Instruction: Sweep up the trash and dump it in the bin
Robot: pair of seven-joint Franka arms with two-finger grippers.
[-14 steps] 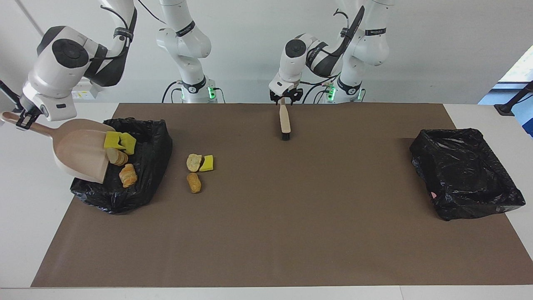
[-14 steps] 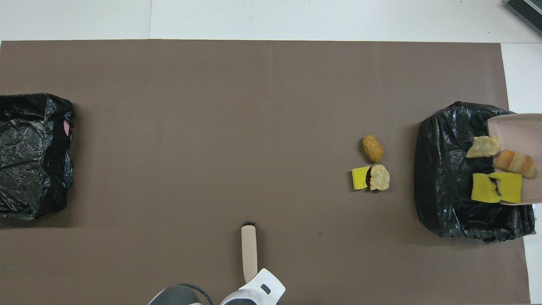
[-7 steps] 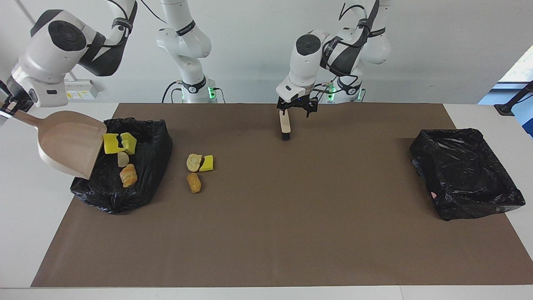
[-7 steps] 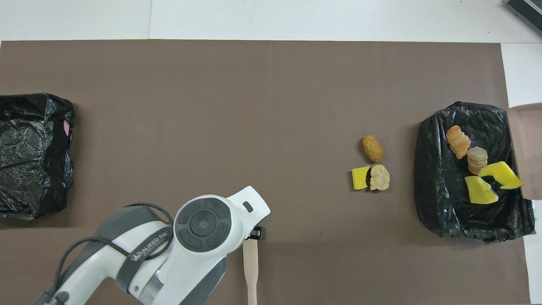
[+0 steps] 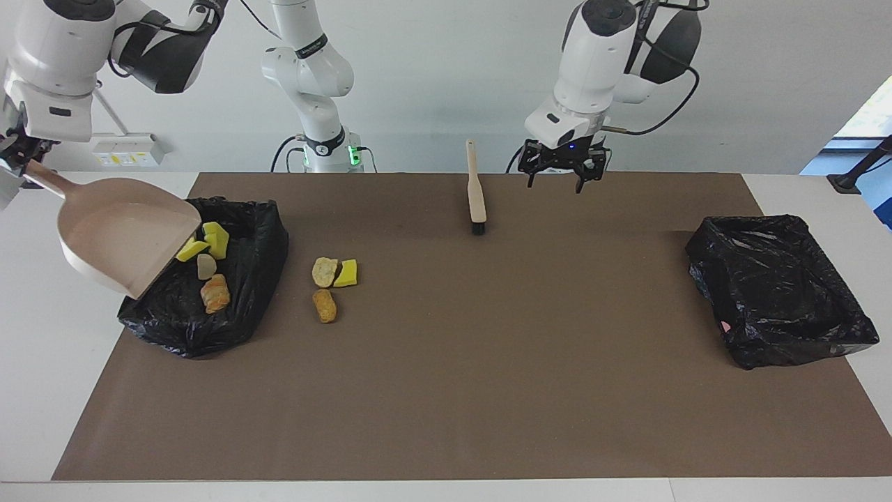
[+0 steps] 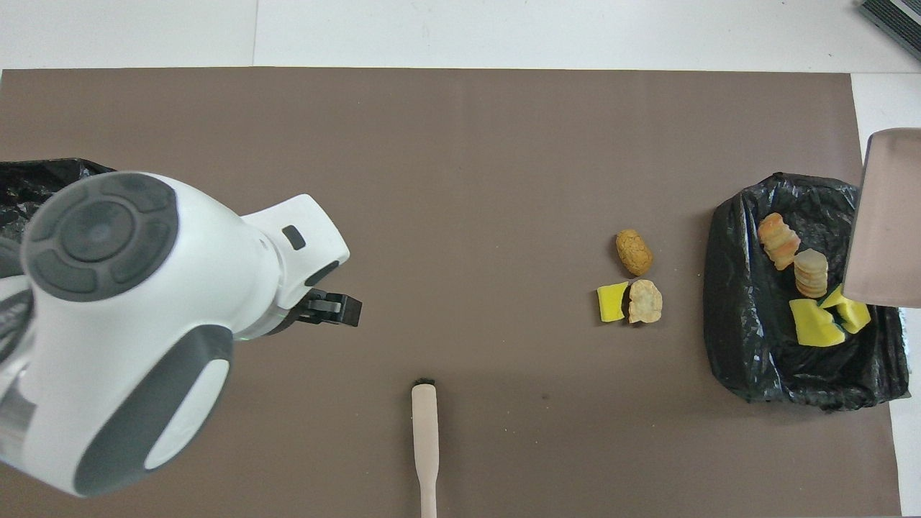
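Brown mat (image 5: 446,390) covers your table. Your bin (image 5: 258,237) at the right arm's end holds four trash pieces (image 5: 206,268); three more (image 5: 333,282) lie on the mat at its 3 o'clock in the facing view. Right gripper (image 5: 12,162) is clenched on the dustpan (image 5: 118,233), tilted over that bin. Left gripper (image 5: 557,167) hangs released near the brush (image 5: 477,202). Second bin (image 5: 780,293) sits at the left arm's end.

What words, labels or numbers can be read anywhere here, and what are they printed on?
Black band on the right arm: white lettering, too small to read.
Wall plate beside the dustpan: yellow stickers, too small to read.
Brush, both bins, trash pieces: no writing visible.
Nothing here can be read for certain.
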